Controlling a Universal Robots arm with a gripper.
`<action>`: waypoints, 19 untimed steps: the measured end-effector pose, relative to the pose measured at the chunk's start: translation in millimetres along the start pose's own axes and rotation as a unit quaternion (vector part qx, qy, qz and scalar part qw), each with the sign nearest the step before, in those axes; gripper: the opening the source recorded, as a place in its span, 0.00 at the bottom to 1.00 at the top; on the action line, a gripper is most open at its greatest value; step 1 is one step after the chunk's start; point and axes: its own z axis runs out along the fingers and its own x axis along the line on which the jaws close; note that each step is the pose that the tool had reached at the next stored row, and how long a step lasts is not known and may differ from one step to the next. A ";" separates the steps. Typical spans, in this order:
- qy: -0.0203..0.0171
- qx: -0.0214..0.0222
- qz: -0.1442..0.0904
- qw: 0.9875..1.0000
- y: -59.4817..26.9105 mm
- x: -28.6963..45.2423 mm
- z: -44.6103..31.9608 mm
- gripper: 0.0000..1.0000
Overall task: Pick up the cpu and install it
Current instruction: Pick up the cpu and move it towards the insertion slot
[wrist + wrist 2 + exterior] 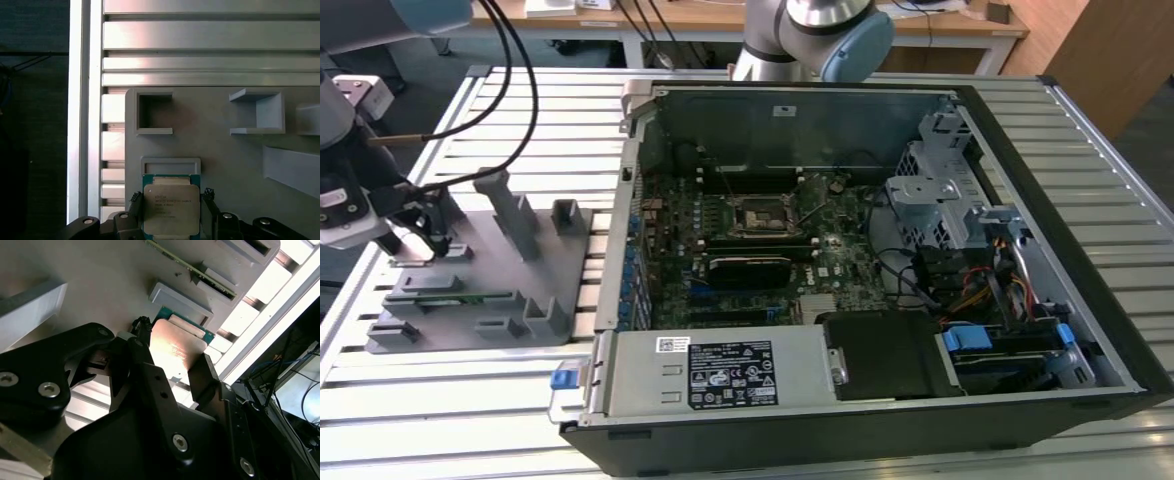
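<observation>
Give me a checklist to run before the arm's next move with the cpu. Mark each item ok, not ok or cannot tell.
1. The gripper is centred on the cpu in both wrist views: ok.
2. Grip closed on the cpu: cannot tell.
3. The cpu lies flat on the grey fixture: ok.
4. The memory stick lies apart from the gripper: ok.
5. The computer case is open and the motherboard exposed: ok.
6. The socket is ready to take the cpu: cannot tell.
</observation>
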 end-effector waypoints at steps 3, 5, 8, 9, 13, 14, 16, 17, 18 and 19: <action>0.000 0.000 0.000 1.000 0.1 0.0 -1.4 0.54; 0.000 0.000 0.000 1.000 0.1 0.0 -2.4 0.54; 0.000 0.000 0.000 1.000 0.2 0.1 -3.8 0.54; 0.000 0.000 0.000 1.000 0.2 0.1 -4.2 0.54; 0.000 0.000 0.000 1.000 0.2 0.1 -5.9 0.54; 0.000 0.000 0.000 1.000 0.2 0.1 -6.2 0.54; 0.000 0.000 0.000 1.000 0.3 0.1 -7.0 0.54; 0.000 0.000 0.000 1.000 0.3 0.1 -7.3 0.54; 0.000 0.000 0.000 1.000 0.3 0.1 -7.6 0.54; 0.000 0.000 0.000 1.000 0.3 0.1 -8.0 0.54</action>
